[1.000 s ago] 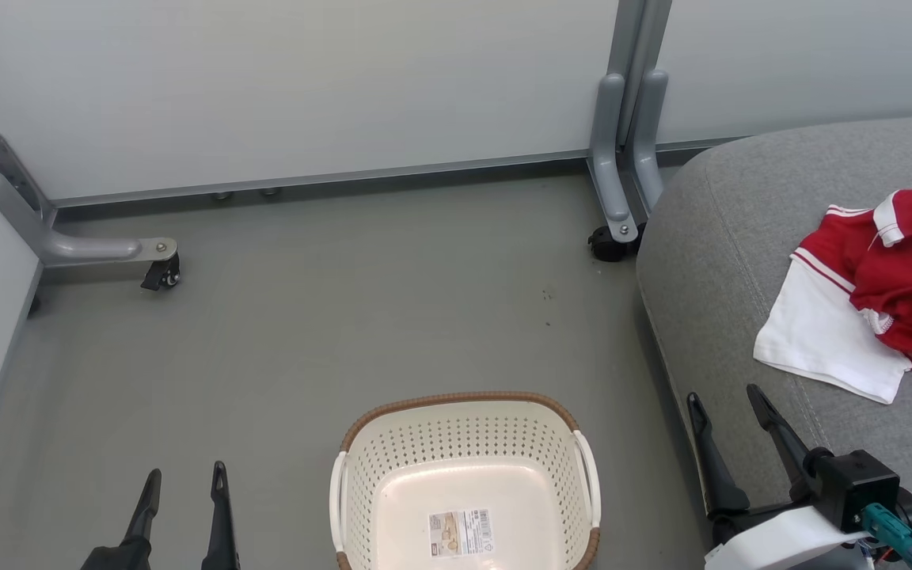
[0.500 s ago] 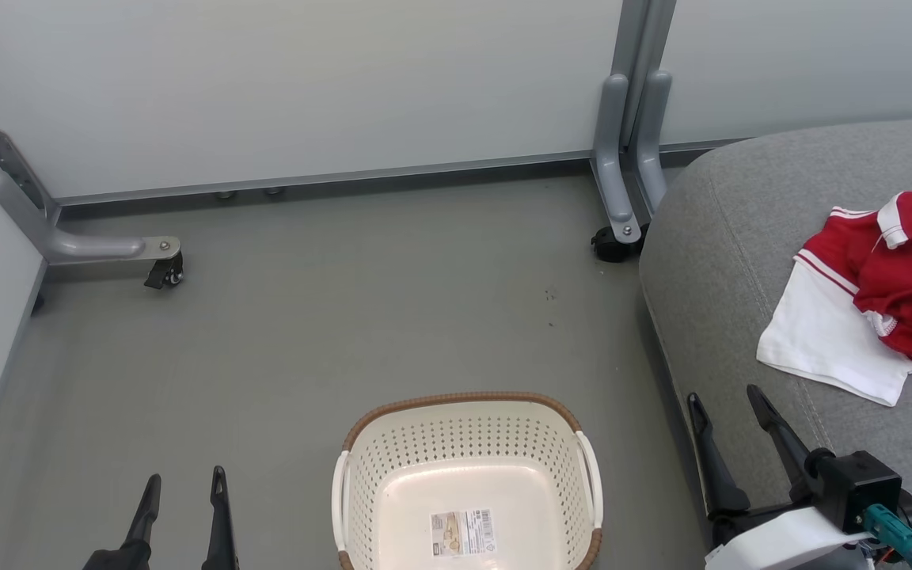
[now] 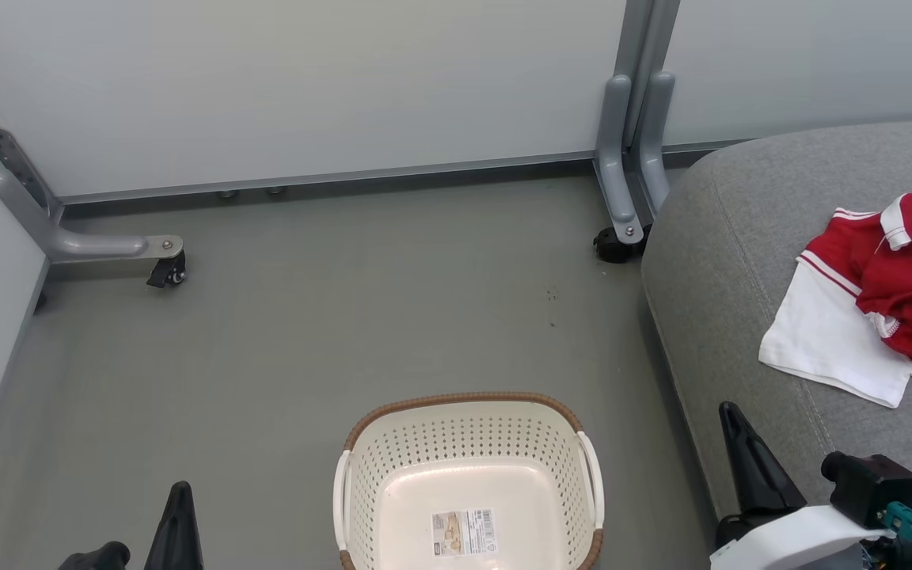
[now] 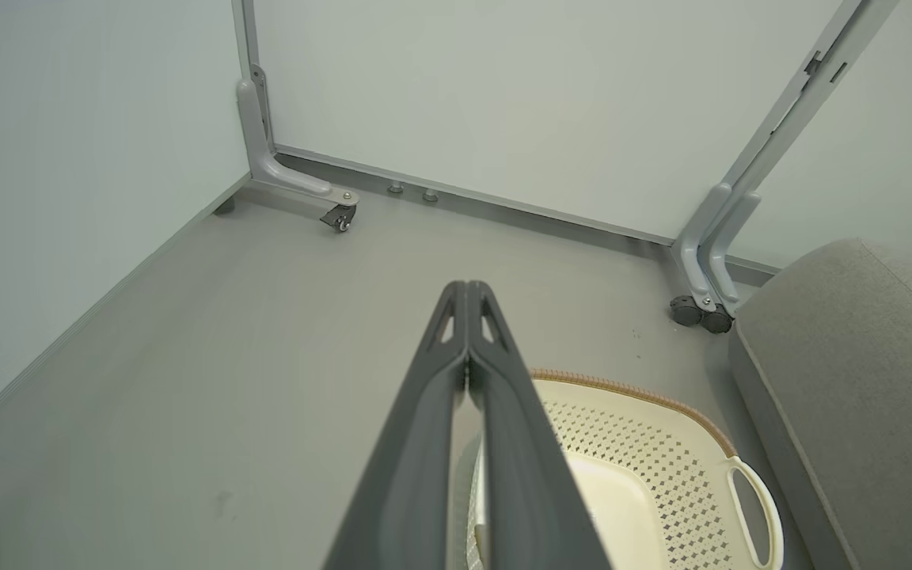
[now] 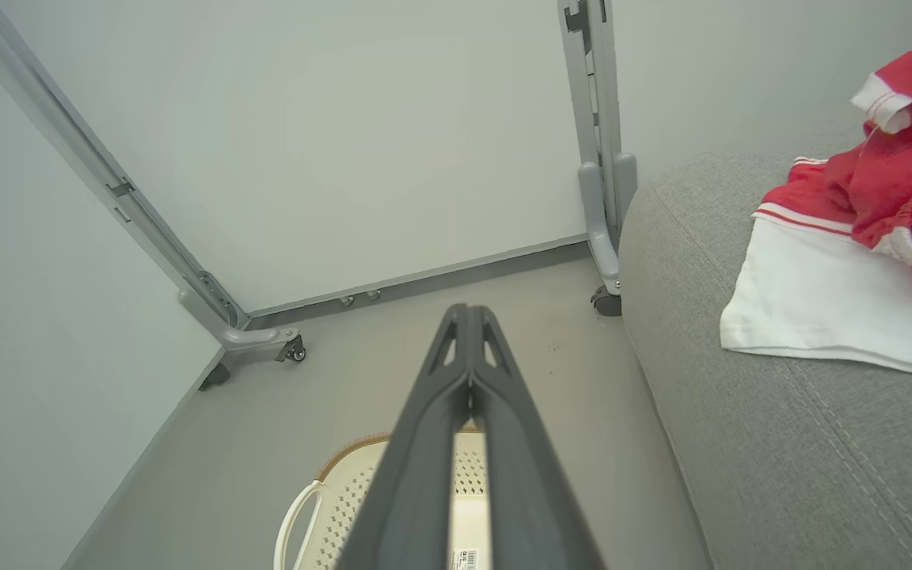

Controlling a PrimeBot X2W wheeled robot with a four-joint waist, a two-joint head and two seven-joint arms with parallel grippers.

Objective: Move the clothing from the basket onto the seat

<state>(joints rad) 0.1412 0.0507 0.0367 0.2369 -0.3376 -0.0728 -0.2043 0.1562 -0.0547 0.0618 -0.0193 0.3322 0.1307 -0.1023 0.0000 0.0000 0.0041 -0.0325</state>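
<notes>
One heap of soft bright-red clothing (image 3: 899,293), with one white panel spread flat and thin white stripes, lies on the large grey fabric-upholstered seat (image 3: 741,237), at the right edge of the head view. How many garments the heap holds cannot be told. The one cream-white perforated plastic basket (image 3: 464,398), with a brown braided rim and two white handles, stands on the grey floor (image 3: 305,332) just beside the seat's rounded front. Its bare bottom shows one sticker (image 3: 462,532).

There are two tools. The left tool (image 3: 179,495) hangs over the floor to the left of the basket, its two dark fingers pressed together on nothing. The right tool (image 3: 733,419) hangs at the seat's edge, between basket and clothing, also clenched on nothing.

Behind stand pale partition panels (image 3: 305,87) on grey metal feet with black castors, on the left (image 3: 167,273) and on the right (image 3: 613,244).
</notes>
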